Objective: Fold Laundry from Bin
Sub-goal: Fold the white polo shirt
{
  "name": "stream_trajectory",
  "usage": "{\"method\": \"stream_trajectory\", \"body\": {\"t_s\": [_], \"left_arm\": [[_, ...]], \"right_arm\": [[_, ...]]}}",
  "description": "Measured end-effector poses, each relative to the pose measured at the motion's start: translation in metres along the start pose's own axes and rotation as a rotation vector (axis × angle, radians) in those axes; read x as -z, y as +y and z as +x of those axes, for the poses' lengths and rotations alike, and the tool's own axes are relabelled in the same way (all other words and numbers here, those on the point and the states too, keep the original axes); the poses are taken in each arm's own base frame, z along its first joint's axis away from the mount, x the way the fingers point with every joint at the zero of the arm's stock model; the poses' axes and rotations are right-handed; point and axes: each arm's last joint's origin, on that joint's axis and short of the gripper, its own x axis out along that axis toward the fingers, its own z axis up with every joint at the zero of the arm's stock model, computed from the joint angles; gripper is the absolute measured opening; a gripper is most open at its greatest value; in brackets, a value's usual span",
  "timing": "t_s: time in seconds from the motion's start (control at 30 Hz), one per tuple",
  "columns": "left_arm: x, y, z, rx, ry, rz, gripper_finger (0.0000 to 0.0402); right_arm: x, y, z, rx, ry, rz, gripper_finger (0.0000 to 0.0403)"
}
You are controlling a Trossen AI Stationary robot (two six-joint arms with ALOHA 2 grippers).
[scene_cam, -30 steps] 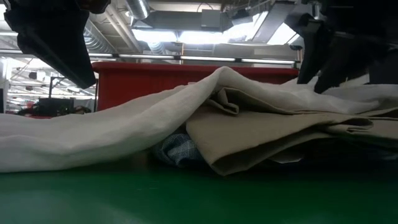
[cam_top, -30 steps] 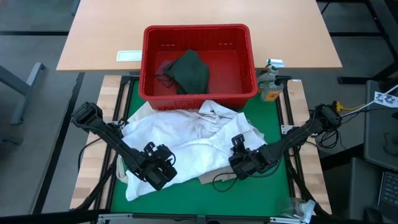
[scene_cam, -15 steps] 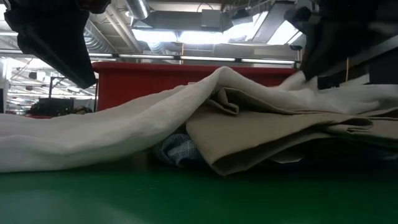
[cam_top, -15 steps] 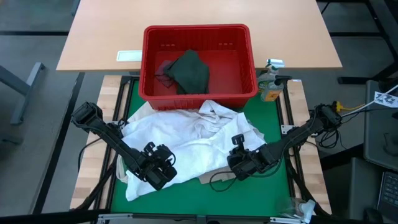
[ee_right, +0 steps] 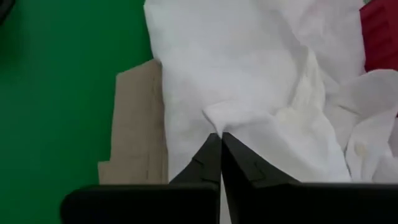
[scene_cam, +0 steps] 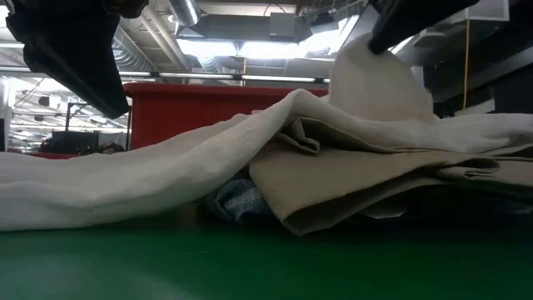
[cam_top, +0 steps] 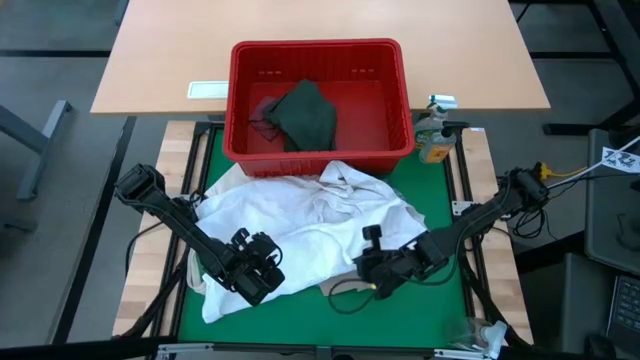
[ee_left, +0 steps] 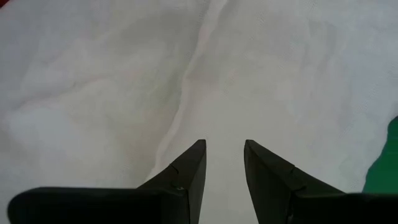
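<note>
A white shirt, a tan shirt and a red bin holding a dark green-grey top are being shown on green

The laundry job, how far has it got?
Early on. Most clothes are out: the white shirt lies crumpled over a tan shirt. Nothing looks folded. The right gripper is shut on a white fold; the left gripper hangs open over it. A dark top waits in the bin.

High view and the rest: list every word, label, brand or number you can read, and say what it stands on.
No text can be read in any view.
White label on the tan table: too small to read.
Bottle beside the red bin: label too small to read.
White shirt: no print shows.
</note>
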Motion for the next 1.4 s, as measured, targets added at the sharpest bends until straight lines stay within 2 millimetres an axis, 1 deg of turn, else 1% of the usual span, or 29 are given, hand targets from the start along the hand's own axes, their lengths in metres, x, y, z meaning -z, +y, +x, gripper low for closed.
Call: {"method": "stream_trajectory", "body": {"t_s": [0.2, 0.33, 0.57, 0.67, 0.77, 1.03, 1.2, 1.27, 1.4], "left_arm": [[0.000, 0.000, 0.000, 0.000, 0.000, 0.000, 0.0105], [0.000, 0.000, 0.000, 0.000, 0.000, 0.000, 0.0105], [-0.001, -0.001, 0.000, 0.011, -0.013, -0.012, 0.0105], [-0.005, -0.004, 0.001, 0.030, -0.063, -0.042, 0.0105], [-0.012, -0.010, 0.003, 0.067, -0.144, -0.064, 0.0105], [-0.045, -0.026, 0.012, 0.157, -0.317, 0.107, 0.0105], [-0.066, -0.033, 0.017, 0.235, -0.363, 0.224, 0.0105], [-0.073, -0.034, 0.019, 0.276, -0.367, 0.254, 0.0106], [-0.086, -0.035, 0.023, 0.351, -0.375, 0.306, 0.0123]], "right_arm": [[-0.005, 0.001, 0.003, -0.008, -0.047, 0.023, 0.0003], [-0.008, -0.004, 0.005, -0.002, -0.067, 0.079, 0.0003], [-0.006, -0.013, 0.015, -0.132, -0.009, 0.127, 0.0002], [-0.006, -0.016, 0.016, -0.148, -0.002, 0.135, 0.0004], [-0.006, -0.016, 0.015, -0.149, -0.002, 0.134, 0.0002], [-0.006, -0.017, 0.014, -0.142, -0.009, 0.135, 0.0002], [-0.009, -0.019, 0.008, -0.144, -0.028, 0.141, 0.0002], [-0.014, -0.020, 0.004, -0.148, -0.049, 0.147, 0.0002], [-0.023, -0.022, -0.003, -0.156, -0.067, 0.150, 0.0002]]}}
